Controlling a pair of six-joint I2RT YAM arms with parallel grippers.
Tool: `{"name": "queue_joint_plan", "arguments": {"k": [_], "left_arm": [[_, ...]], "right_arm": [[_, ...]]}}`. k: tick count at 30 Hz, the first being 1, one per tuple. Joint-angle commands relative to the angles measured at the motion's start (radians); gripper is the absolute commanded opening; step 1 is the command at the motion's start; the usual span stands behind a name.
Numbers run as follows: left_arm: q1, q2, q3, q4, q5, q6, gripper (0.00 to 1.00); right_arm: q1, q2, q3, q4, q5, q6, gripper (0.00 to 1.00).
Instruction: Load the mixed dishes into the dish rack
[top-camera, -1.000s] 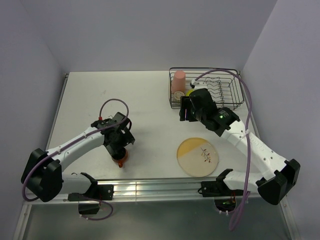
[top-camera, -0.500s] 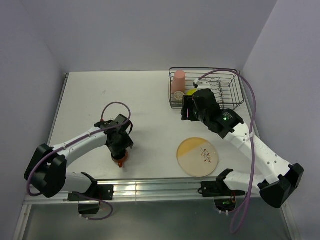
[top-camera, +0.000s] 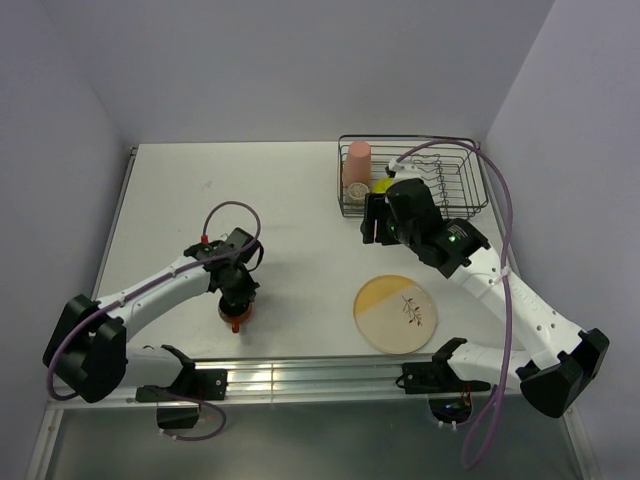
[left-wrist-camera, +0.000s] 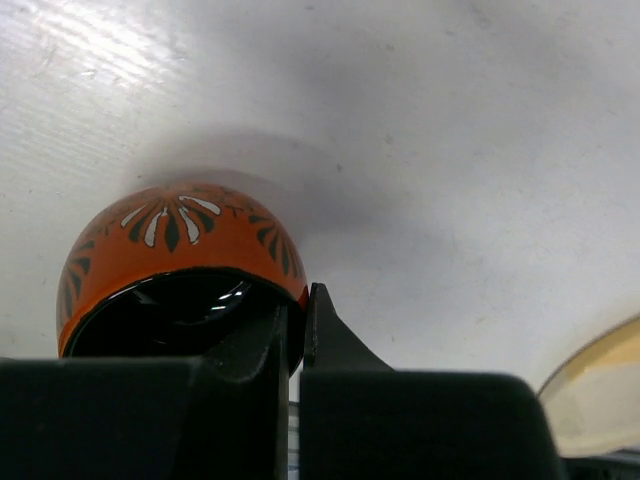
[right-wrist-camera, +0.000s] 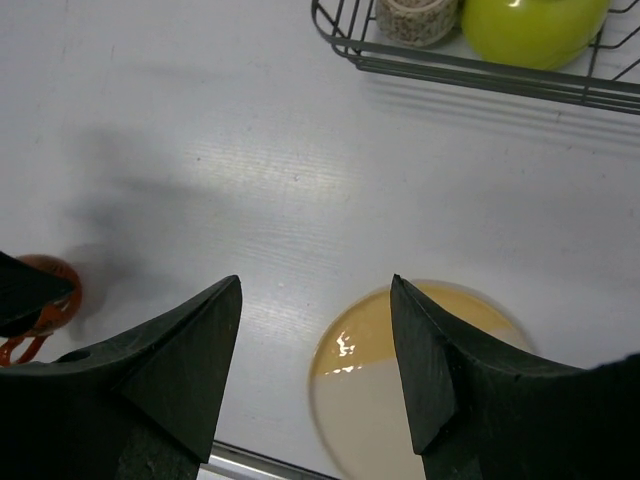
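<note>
The small orange mug (top-camera: 236, 320) with a dark inside stands near the table's front left. My left gripper (left-wrist-camera: 297, 305) is shut on its rim, one finger inside the mug (left-wrist-camera: 180, 240) and one outside. The pale-yellow plate (top-camera: 395, 313) with a twig motif lies flat at the front right. The dark wire dish rack (top-camera: 470, 205) at the back right holds the pink tumbler (top-camera: 357, 165), the lime-green bowl (right-wrist-camera: 530, 25) and the tiny greyish cup (right-wrist-camera: 415, 18). My right gripper (right-wrist-camera: 315, 285) hangs open and empty between rack and plate (right-wrist-camera: 400, 380).
Purple cables loop over both arms. A metal rail (top-camera: 300, 378) runs along the table's front edge. Walls close in the table at the back and on both sides.
My left gripper has closed on the orange mug's rim. The right arm has hardly moved.
</note>
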Motion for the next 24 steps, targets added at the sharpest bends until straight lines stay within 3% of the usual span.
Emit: {"name": "queue_joint_plan", "arguments": {"k": [1, 6, 11, 13, 14, 16, 17, 20, 23, 24], "left_arm": [[0.000, -0.104, 0.073, 0.075, 0.013, 0.106, 0.00], [0.052, -0.196, 0.130, 0.276, 0.187, 0.177, 0.00], [0.095, -0.198, 0.153, 0.654, 0.540, 0.188, 0.00], [0.112, -0.203, 0.115, 0.794, 0.617, 0.114, 0.00], [0.117, -0.204, 0.095, 0.963, 0.687, 0.084, 0.00], [0.134, -0.204, 0.046, 1.113, 0.743, -0.014, 0.00], [0.137, -0.203, 0.029, 1.265, 0.784, -0.050, 0.00], [0.145, -0.184, -0.013, 1.415, 0.809, -0.159, 0.00], [0.146, -0.154, -0.083, 1.670, 0.814, -0.297, 0.00], [0.146, -0.144, -0.130, 1.837, 0.804, -0.384, 0.00]], "right_arm": [[0.003, 0.014, 0.023, -0.007, -0.106, 0.016, 0.69], [0.003, -0.005, -0.021, 0.071, -0.298, 0.056, 0.69], [0.003, -0.046, -0.087, 0.211, -0.549, 0.101, 0.67], [0.002, -0.057, -0.097, 0.234, -0.615, 0.111, 0.66], [0.002, -0.063, -0.100, 0.254, -0.632, 0.115, 0.66], [0.002, -0.074, -0.107, 0.277, -0.678, 0.119, 0.65], [0.003, -0.078, -0.111, 0.284, -0.694, 0.121, 0.65], [0.000, -0.094, -0.129, 0.335, -0.741, 0.133, 0.64], [0.000, -0.098, -0.150, 0.404, -0.795, 0.157, 0.62], [-0.001, -0.097, -0.158, 0.425, -0.824, 0.167, 0.61]]}}
